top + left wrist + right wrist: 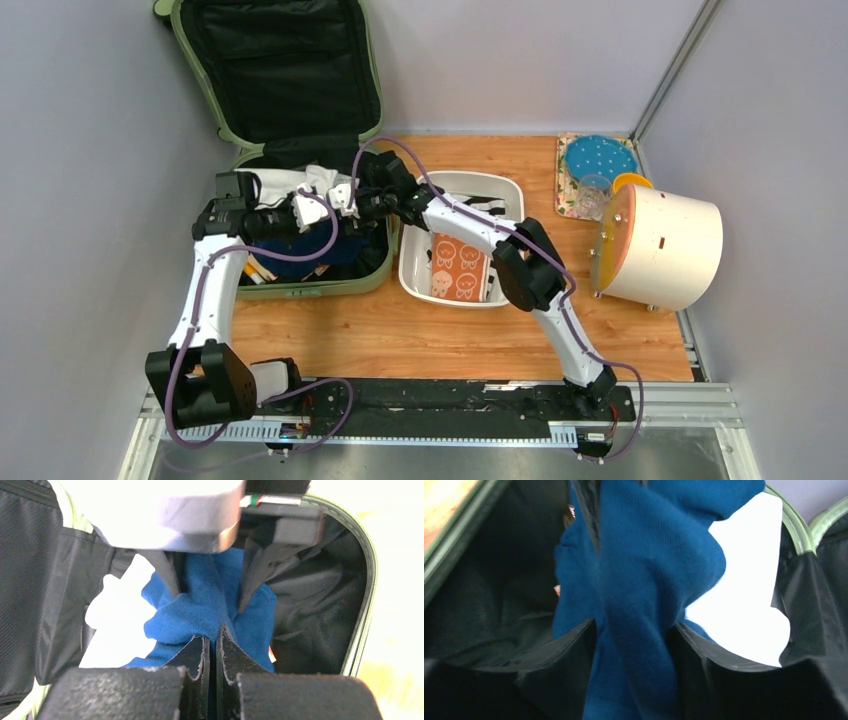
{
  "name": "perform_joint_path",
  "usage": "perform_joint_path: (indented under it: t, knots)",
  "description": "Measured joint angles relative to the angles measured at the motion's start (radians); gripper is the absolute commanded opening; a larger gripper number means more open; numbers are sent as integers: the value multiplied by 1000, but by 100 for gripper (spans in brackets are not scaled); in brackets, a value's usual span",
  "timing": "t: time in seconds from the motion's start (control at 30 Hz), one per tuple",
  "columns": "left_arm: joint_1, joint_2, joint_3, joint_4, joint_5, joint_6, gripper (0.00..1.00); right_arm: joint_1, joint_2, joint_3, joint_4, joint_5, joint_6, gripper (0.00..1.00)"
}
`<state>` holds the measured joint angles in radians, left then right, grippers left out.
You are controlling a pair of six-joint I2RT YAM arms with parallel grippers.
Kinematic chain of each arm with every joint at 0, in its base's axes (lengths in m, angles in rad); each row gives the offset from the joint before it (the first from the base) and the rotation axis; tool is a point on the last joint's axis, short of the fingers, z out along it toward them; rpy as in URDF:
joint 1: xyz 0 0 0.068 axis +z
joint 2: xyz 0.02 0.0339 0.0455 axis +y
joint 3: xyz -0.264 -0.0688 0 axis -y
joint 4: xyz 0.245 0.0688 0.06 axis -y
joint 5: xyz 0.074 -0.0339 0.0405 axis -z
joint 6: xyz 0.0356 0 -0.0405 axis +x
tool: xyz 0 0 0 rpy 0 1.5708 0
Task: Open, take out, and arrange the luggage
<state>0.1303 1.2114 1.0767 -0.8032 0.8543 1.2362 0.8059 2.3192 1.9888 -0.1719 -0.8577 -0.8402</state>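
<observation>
— Luggage (320, 288): where is it?
— Lying open under both sets of jaws. Our left gripper (214, 650) pinches the blue cloth (200, 610) between closed jaws. Our right gripper (634, 635) is closing on it too, likely so we lift it out together.

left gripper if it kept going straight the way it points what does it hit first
The blue garment that the left gripper pinches, bunched right at its tips. Just beyond, the right gripper faces it, closing on the same cloth; the gap between them is hard to judge.
</observation>
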Motion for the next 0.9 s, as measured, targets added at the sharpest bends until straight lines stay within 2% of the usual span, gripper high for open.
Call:
perform_joint_path:
  t: [0.07,0.1,0.3,0.47,0.73,0.9]
  knots:
    - [0,0,17,3,9,-29,0,-2,4,0,18,41,13,18]
    - [0,0,28,6,13,-46,0,-6,4,2,21,57,41,0]
    - [-13,14,114,129,50,-218,0,-69,-35,44,57,58,193,0]
    - [-77,43,190,318,79,-407,0,-131,-174,44,-11,52,205,0]
    - [-279,100,333,575,95,-653,0,-208,-473,14,-323,124,-6,0]
    - [-399,133,340,624,105,-730,0,-234,-638,-67,-533,245,-151,0]
